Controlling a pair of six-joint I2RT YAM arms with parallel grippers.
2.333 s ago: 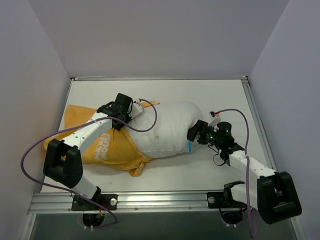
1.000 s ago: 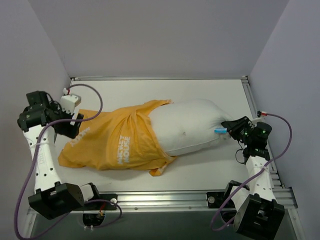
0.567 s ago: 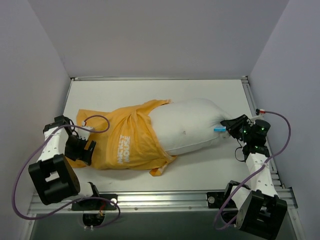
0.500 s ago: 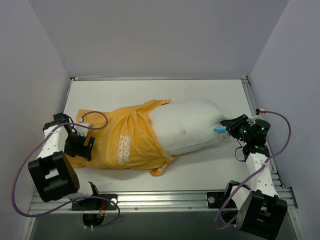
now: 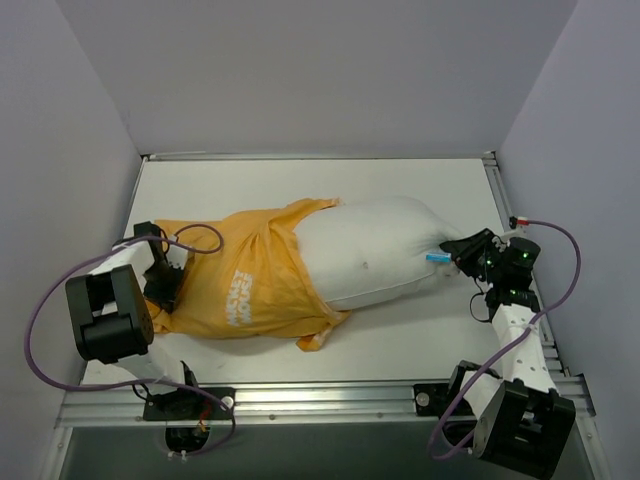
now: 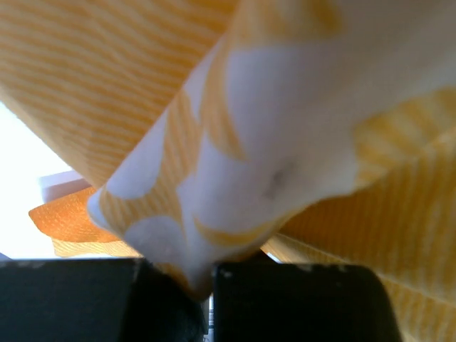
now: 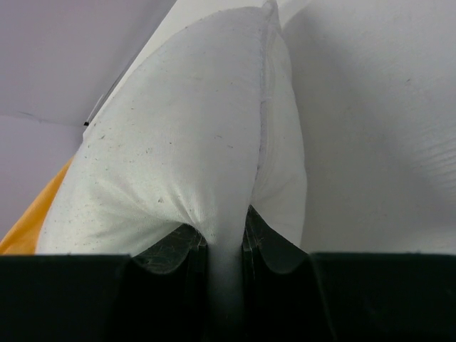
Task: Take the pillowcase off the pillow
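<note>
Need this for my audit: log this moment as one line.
left gripper: shut on pillowcase | right gripper: shut on pillow | pillow: roughly half bare, rest inside pillowcase

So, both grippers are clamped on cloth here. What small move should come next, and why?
Probably the left gripper drags the pillowcase leftward while the right gripper anchors the pillow, since the pillow's left part sits inside the case.

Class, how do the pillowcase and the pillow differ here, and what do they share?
The pillowcase is orange-yellow with white print; the pillow is plain white. The pillowcase lies limp and wrinkled; the pillow is plump. The pillowcase is pinched by the left gripper, the pillow by the right gripper. Shared: both lie on the table.
</note>
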